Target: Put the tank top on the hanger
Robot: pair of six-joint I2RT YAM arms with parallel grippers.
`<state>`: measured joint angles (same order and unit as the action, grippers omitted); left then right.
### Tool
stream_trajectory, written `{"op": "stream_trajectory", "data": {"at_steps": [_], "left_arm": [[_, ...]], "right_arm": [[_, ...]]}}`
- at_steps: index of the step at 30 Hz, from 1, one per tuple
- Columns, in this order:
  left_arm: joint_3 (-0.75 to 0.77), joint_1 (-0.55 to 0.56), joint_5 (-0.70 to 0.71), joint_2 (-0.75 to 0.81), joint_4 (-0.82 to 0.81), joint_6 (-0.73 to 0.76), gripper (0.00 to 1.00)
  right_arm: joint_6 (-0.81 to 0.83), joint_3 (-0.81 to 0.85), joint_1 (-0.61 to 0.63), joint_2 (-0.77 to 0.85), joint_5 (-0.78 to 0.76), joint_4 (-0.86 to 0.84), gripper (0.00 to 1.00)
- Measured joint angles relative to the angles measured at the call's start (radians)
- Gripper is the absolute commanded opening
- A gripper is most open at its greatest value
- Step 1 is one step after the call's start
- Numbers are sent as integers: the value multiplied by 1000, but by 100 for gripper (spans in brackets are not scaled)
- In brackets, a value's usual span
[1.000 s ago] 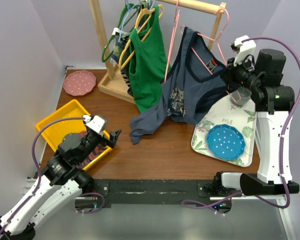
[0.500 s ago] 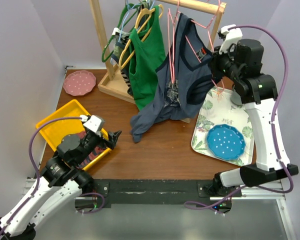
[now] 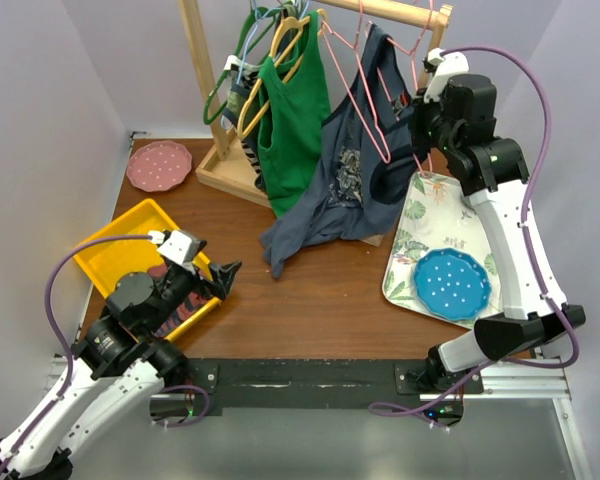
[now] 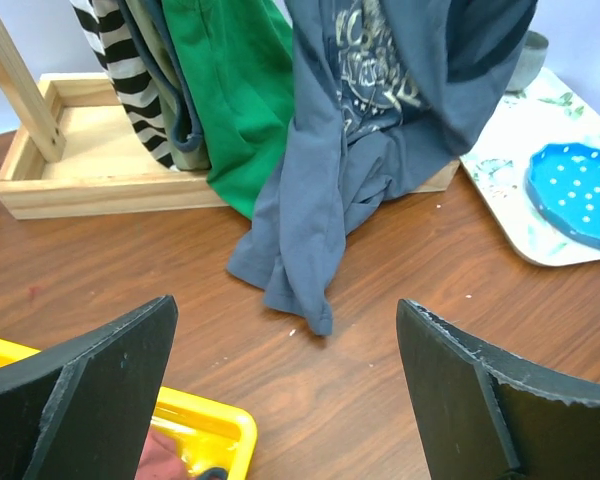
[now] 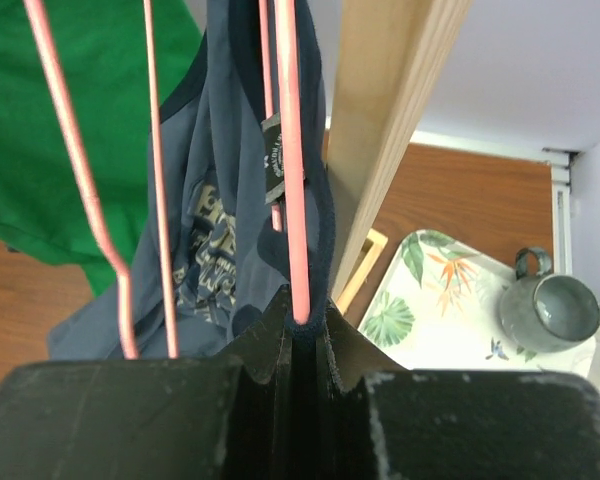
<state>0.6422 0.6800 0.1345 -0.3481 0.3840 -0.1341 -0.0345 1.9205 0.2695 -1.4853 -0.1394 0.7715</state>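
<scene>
Tank top (image 3: 352, 185): hangs at upper centre of the top view, draped on the hanger (image 5: 290, 180); its hem is bunched on the table (image 3: 320, 300) below.
Right pincer (image 5: 298, 335): clamped on the hanger's pink wire, with the tank top's neck edge right at the pinch. It is raised high at upper right, just beside the rack (image 3: 395, 12).
Left pincer (image 4: 285, 320): jaws wide apart and holding nothing, raised well above the table at the yellow bin's right edge.
Tank top against right pincer: the cloth falls from the wire just ahead of and below the fingers, to their left in the top view. At the neck it touches them or nearly does; I cannot tell which.
Tank top against left pincer: well apart. In the left wrist view the hem lies beyond the open jaws, at centre frame.
Step in hand: probably seating the tank top's strap on the hanger, which already hangs on the rack's rail.
Doing it well: hold the wire firmly so it cannot swivel. Hold the hanger level, and let go only once the strap sits on it.
Hook: hard to pick out among the pink wires at the top edge.
Risk: the lower side of the cloth looks slack and may slide down the sloping wire.
</scene>
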Motion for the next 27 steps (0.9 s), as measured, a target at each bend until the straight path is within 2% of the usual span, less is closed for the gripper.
{"op": "stream_trajectory", "data": {"at_steps": [6, 7, 9, 10, 12, 13, 14, 19, 27], "left_arm": [[0, 0, 1, -9, -6, -71, 100], [0, 0, 3, -14, -10, -86, 100], [-2, 0, 10, -22, -18, -116, 100], [-3, 0, 15, -25, -24, -126, 100], [-13, 0, 38, -27, -32, -168, 100], [-21, 0, 55, -27, -32, -190, 100], [-30, 0, 69, -28, -32, -210, 100], [-48, 0, 188, -80, -23, -317, 100], [-50, -26, 438, -205, 43, -549, 89]], "right_arm": [[0, -68, 1, 2, 2, -12, 22], [0, -72, 1, 4, 2, -17, 36], [2, -76, 1, 13, 4, -21, 53], [1, -77, 1, 19, 8, -23, 68], [22, -77, 0, 41, 20, -24, 81], [37, -77, 0, 57, 26, -24, 92], [55, -77, 0, 79, 30, -24, 98], [173, -78, -3, 222, 64, -16, 99], [473, -198, -14, 488, 405, 122, 98]]}}
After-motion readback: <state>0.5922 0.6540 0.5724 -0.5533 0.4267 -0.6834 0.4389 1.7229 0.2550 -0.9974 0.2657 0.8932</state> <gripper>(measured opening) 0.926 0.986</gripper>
